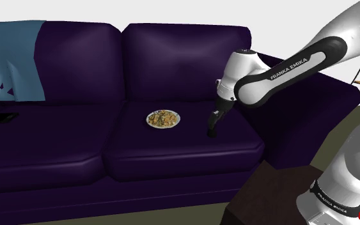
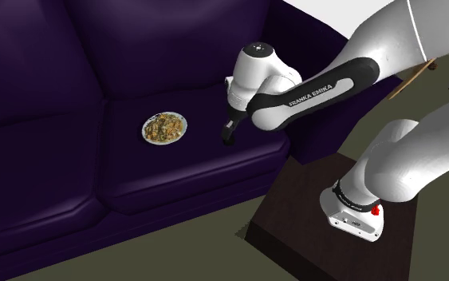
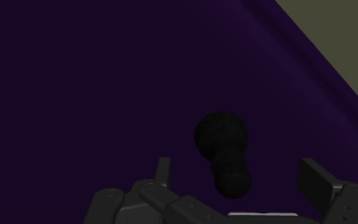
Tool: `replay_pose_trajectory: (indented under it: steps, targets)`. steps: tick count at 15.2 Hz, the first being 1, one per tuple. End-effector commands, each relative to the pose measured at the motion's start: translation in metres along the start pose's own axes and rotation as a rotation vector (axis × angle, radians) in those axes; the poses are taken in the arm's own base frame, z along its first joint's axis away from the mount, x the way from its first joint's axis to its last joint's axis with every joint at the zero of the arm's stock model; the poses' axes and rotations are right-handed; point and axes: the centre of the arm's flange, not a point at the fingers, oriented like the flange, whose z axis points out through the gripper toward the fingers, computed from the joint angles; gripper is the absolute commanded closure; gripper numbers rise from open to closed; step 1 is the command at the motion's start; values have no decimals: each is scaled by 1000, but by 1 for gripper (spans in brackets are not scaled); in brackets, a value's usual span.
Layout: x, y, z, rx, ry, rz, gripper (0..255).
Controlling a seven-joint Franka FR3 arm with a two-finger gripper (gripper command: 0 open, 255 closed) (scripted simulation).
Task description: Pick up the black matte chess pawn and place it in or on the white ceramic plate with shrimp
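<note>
The dark stand (image 2: 294,209) sits by the front of a purple sofa (image 1: 57,147). From it the white arm (image 1: 287,67) bends down to the nearer seat cushion. There the tool (image 3: 237,164) is open, its fingers apart on either side of the black pawn (image 3: 222,135) and touching neither side of it. Near it on the same cushion lies a plate (image 1: 164,119) of food. Farthest off, a blue blanket (image 1: 12,61) drapes the backrest.
</note>
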Motion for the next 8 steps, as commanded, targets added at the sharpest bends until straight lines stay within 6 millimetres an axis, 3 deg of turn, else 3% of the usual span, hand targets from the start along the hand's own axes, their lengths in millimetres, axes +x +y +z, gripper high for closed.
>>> replay_pose_trajectory:
  steps: [1,3,8]
  targets:
    - [-1,0,11,0,1,0,0]
    - [-1,0,24,0,1,0,0]
    - [-1,0,24,0,1,0,0]
